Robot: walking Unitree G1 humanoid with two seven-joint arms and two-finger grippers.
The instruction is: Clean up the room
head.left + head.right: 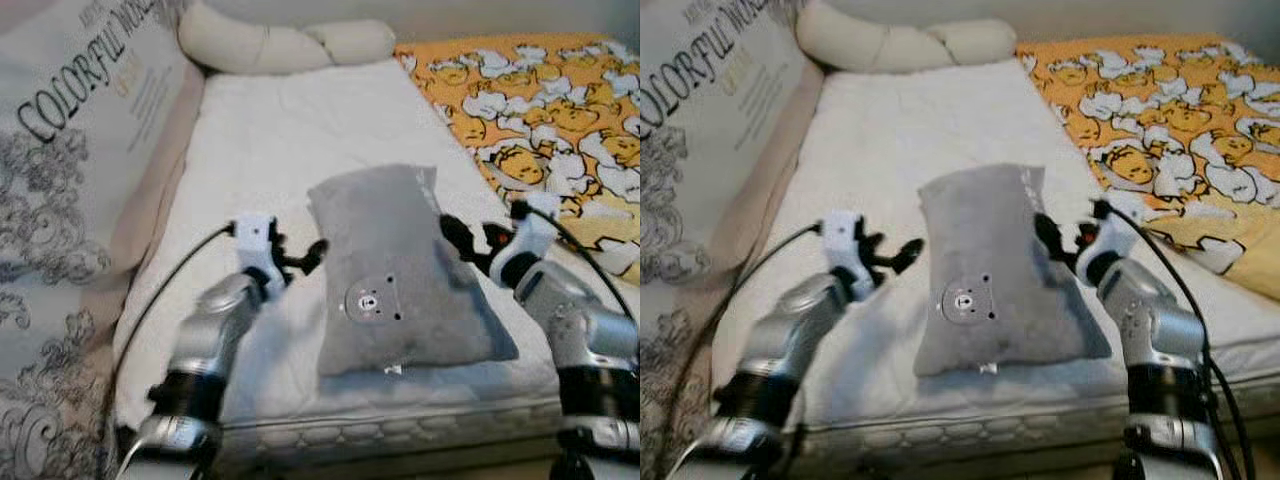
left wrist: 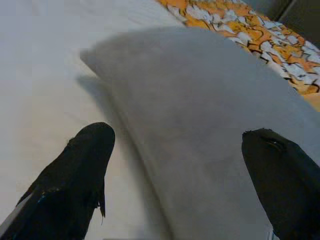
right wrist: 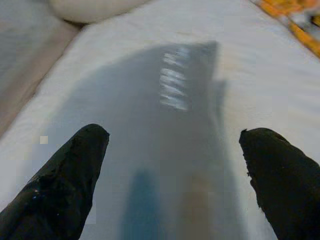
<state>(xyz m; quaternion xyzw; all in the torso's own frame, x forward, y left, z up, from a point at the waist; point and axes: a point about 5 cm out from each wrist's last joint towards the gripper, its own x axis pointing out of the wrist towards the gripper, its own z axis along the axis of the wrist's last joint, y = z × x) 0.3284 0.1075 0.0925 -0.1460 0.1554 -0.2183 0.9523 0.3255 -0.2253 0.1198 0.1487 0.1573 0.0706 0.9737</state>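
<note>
Left gripper: your left gripper (image 1: 300, 258) sits well above the white mattress (image 1: 270, 140), just beside the pillow's left edge, fingers spread wide with nothing between them.
Right gripper: your right gripper (image 1: 462, 243) is at the pillow's right edge, fingers also spread wide and empty; whether a fingertip already touches the fabric is hard to tell.
Pillow: a grey pillow (image 1: 400, 270) lies flat on the mattress near the foot edge, between your two grippers, slightly askew.
Pillow mark: a small round patch with a bear face (image 1: 367, 303) faces up; a tiny white tag at the near edge is too small to read.
Blanket: an orange blanket (image 1: 540, 100) printed with white and yellow cartoon figures is spread to your right.
Bolster: a cream knotted bolster (image 1: 280, 42) lies across the head of the bed.
Writing: the tall grey cover (image 1: 80, 140) on your left reads "COLORFUL WOR…", the rest cut off.
Progress: early, by my judgement; the pillow is framed but not yet gripped, and its placing remains.
</note>
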